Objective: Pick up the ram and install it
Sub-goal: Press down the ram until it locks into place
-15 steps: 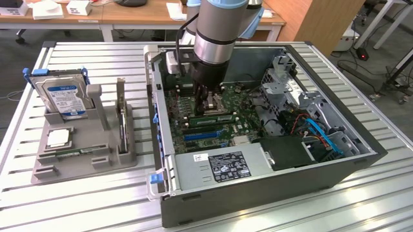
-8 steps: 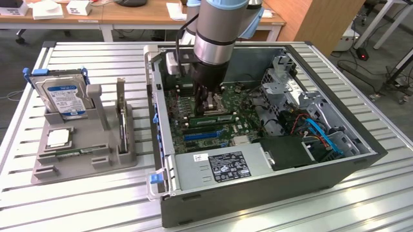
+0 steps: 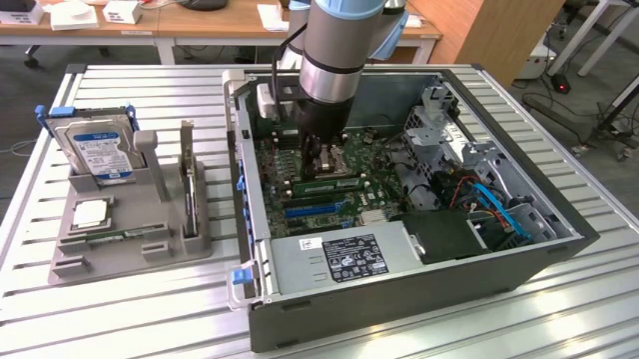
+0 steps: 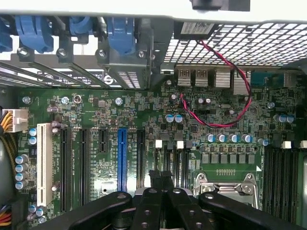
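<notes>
- Green motherboard [image 3: 330, 183] lies inside the open case [image 3: 399, 299], centre of the exterior view.
- Gripper [image 3: 322, 153] is down over the board, fingers [image 4: 151, 201] together.
- RAM [image 3: 328, 182], a green stick, sits in a slot just below the gripper.
- Grey holder [image 3: 120, 239] at left carries a drive [image 3: 100, 153].

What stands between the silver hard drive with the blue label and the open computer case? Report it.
In the exterior view, a grey upright post of the grey plastic holder and a thin dark board standing on edge.
</notes>
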`<act>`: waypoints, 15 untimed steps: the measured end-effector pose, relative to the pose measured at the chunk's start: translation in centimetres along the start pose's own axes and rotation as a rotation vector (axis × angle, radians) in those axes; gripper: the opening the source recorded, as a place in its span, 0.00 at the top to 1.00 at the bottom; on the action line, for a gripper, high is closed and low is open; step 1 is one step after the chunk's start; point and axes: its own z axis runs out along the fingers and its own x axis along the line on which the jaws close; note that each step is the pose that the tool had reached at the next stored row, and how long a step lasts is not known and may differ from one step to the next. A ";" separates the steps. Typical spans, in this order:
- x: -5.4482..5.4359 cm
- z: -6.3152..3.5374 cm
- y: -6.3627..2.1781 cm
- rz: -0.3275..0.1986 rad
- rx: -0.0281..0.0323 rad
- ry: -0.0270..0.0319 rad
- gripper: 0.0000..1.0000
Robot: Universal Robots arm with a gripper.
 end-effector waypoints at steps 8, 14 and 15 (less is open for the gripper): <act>0.0 0.02 0.26 0.000 0.0001 -0.0002 0.91; 0.0 0.50 0.27 0.000 0.0001 -0.0002 0.91; 0.0 0.50 0.27 0.000 0.0000 -0.0001 0.91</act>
